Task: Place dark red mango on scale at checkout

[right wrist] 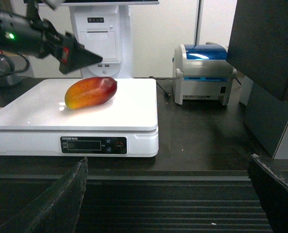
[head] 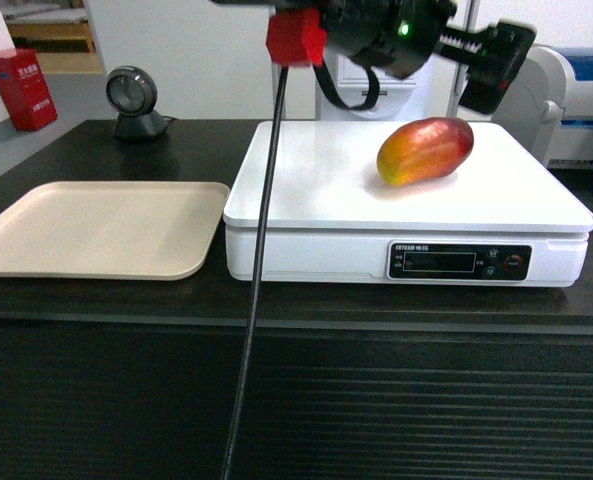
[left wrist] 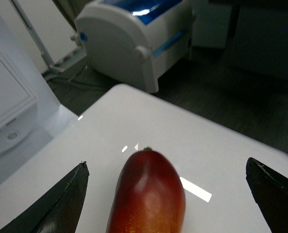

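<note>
- Black-topped checkout [head: 96, 300]: white scale [head: 316, 200] beside beige tray [head: 96, 230].
- Dark red mango [head: 425, 150] lies free on scale.
- Left gripper [left wrist: 168, 194] spread wide above it; right gripper [right wrist: 168, 194] wide, empty.

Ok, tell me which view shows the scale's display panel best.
The head view: the scale faces it squarely, so the display panel and its buttons show in full. The right wrist view shows the panel too, at a slight angle. The left wrist view shows only the white top under the mango.
</note>
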`<state>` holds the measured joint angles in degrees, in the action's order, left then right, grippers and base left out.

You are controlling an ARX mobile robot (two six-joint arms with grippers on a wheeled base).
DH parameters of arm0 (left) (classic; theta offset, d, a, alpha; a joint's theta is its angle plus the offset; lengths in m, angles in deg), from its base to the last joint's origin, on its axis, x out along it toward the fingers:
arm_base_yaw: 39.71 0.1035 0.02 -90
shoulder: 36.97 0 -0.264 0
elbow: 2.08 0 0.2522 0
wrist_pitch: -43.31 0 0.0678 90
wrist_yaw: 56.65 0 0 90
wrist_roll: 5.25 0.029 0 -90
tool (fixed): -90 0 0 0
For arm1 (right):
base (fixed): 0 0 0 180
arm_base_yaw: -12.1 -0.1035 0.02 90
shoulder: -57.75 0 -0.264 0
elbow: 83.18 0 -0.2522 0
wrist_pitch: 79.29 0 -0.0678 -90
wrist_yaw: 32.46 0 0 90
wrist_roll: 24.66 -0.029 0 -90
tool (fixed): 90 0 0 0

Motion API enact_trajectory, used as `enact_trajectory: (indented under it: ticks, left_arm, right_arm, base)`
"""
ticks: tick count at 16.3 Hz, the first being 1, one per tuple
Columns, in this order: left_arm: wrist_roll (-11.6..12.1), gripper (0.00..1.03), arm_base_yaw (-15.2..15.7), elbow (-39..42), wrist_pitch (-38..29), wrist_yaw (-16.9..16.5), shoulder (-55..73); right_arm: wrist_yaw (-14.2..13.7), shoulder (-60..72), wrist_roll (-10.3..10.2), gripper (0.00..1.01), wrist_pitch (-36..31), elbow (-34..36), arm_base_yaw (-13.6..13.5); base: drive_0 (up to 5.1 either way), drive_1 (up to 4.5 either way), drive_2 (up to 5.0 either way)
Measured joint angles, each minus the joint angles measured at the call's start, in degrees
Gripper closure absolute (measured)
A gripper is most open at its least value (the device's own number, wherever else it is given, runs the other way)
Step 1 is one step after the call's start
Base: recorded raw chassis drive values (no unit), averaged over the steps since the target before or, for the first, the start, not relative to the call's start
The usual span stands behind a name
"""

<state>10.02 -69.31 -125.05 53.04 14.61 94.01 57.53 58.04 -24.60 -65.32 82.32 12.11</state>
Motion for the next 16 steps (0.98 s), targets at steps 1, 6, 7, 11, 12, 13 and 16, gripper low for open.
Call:
enact_trajectory:
  ticks: [1, 6, 7, 11, 12, 13, 16]
  left_arm:
    - [-1.2, 0.05, -0.2, 3.9, -2.7, -0.8, -4.2]
    - [-6.0, 0.05, 2.0, 26.0, -17.1, 1.2, -24.7]
    - [-6.3, 0.05, 3.5, 29.1, -18.5, 1.9, -27.8]
    - [-9.3, 0.14, 10.9, 44.1, -18.6, 16.2, -44.5]
    - [-11.6, 0.25, 12.5, 50.9, -20.0, 24.8, -49.9]
    - [-12.9, 0.36, 15.7, 58.1, -20.8, 28.8, -55.9]
    - [-14.9, 0.68, 24.5, 75.7, -25.0, 26.4, -71.2]
  right_arm:
    - [0.0, 0.0, 0.0, 0.03, 0.0, 0.0, 0.0]
    - [0.0, 0.0, 0.0, 0.03, 0.0, 0.0, 0.0]
    - [0.0, 0.0, 0.0, 0.03, 0.0, 0.0, 0.0]
    - [0.0, 0.0, 0.0, 0.03, 0.0, 0.0, 0.0]
    - [0.0, 0.0, 0.0, 0.03, 0.0, 0.0, 0.0]
    - [0.0, 0.0, 0.0, 0.03, 0.1, 0.0, 0.0]
    - [0.0, 0.0, 0.0, 0.03, 0.0, 0.0, 0.0]
  base:
    - [0.0, 0.00, 0.0]
    - [0.0, 0.00, 0.0]
    - [0.0, 0.00, 0.0]
    - [0.0, 0.00, 0.0]
    - [0.0, 0.00, 0.0]
    - [0.0, 0.00, 0.0]
    - [0.0, 0.00, 0.0]
